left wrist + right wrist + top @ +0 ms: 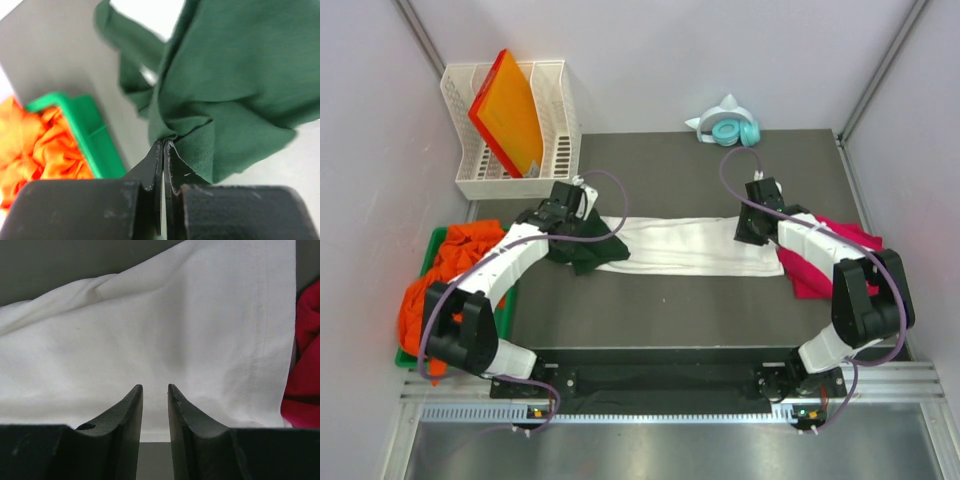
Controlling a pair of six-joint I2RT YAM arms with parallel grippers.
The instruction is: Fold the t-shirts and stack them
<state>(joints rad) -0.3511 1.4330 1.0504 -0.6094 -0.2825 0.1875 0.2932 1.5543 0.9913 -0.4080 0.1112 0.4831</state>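
A white t-shirt (690, 245) lies folded into a long strip across the middle of the dark mat. At its left end hangs a bunched dark green t-shirt (584, 252), pinched by my left gripper (572, 228). In the left wrist view that gripper (164, 143) is shut on a gather of the green t-shirt (235, 85). My right gripper (752, 228) hovers over the white strip's right end. Its fingers stand a narrow gap apart in the right wrist view (155, 386), with the white t-shirt (175, 330) behind them and nothing between. A red t-shirt (820, 262) lies crumpled at the right.
A green bin (433, 250) of orange t-shirts (450, 265) sits off the mat's left edge, also in the left wrist view (90, 135). A white rack (560, 120) holding an orange folder (508, 110) stands at the back left. Teal headphones (732, 129) rest at the back.
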